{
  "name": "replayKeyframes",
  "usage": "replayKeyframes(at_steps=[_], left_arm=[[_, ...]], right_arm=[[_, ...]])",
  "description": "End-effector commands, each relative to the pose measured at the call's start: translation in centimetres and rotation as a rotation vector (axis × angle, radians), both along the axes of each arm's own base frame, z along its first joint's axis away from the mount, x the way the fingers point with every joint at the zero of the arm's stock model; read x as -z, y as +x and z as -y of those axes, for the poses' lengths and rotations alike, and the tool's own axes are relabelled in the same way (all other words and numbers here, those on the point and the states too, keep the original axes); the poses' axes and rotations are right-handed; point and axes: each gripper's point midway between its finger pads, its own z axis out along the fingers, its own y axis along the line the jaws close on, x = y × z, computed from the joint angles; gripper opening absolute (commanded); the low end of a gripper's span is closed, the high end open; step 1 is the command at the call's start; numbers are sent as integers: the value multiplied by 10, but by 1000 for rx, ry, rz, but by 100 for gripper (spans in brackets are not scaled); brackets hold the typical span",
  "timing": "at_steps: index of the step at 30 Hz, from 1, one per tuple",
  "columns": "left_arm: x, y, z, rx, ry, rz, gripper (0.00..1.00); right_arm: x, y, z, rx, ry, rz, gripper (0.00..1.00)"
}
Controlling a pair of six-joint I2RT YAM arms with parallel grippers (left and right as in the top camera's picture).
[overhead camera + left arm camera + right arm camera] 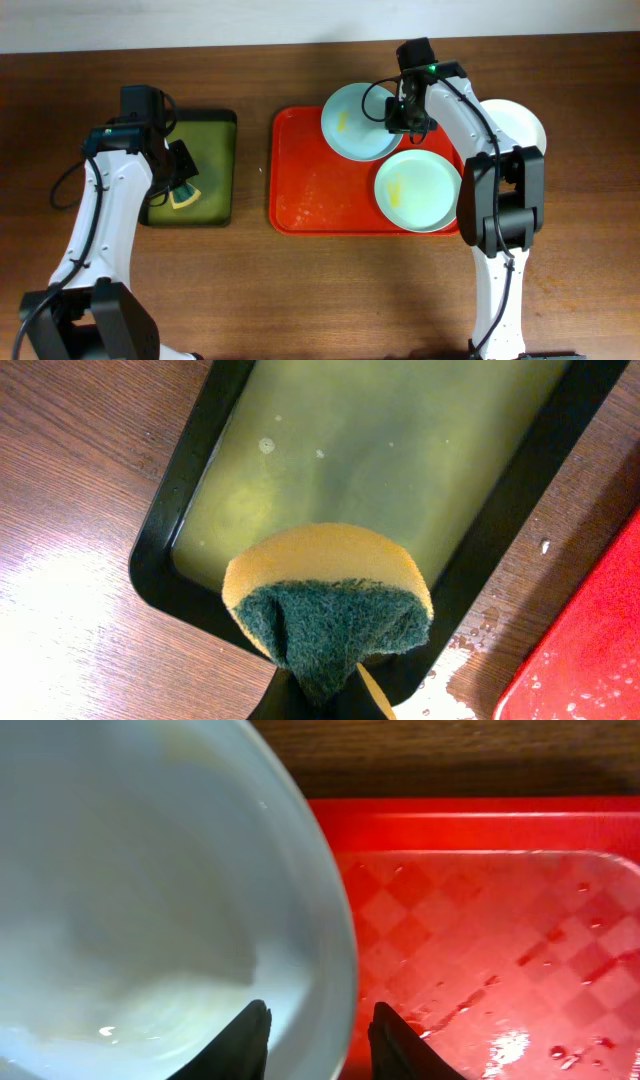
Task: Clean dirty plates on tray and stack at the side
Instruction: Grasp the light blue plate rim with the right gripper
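Inspection finds the right gripper point(320, 1012) positioned at the pale blue plate point(350, 125), which is lying at the upper edge of the red tray point(310, 190) and overhanging its far rim. Its jaws are straddling the plate's rim, one finger inside the dish and one outside. Whether they are actually clamping it, I cannot tell. This placement is judged to be serving a lift or a steadying hold for scrubbing. The pale green plate point(418, 188), carrying a yellow smear, is sitting at the tray's lower right, just beside the blue one. The white plate point(528, 125) is resting on the desk point(300, 290) off the tray's right side, apparently marking the stacking spot. At the left of the overhead frame, the left gripper point(318, 700) is hovering over the dark olive tray point(160, 535). Its jaws are pinching a yellow-and-green sponge point(330, 600) with the scouring face outward, probably for wetting before the scrub.
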Motion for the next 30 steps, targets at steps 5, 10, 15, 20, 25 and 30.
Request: replayKeyframes(at_steps=[5,10,15,20,25,30], left_arm=[[-4,-1,1,12,-4,14,0],[-5,0,1,12,-4,17,0],[-5,0,1,12,-4,17,0],[-4,4,4,18,-25,30,0],[26,28,13,39,-54,78,0],[96,61,11,39,-48,114,0]], right_arm=[[18,-10,-7,-7,29,-56,28],[16,-16,-33,-48,129,-76,7],[20,-37,-68,-149,115,-121,4],[24,-84,-92,-217,77,-265,4],[29,-106,-92,-228,55,-343,4],[42,-118,-82,-222,14,-383,4]])
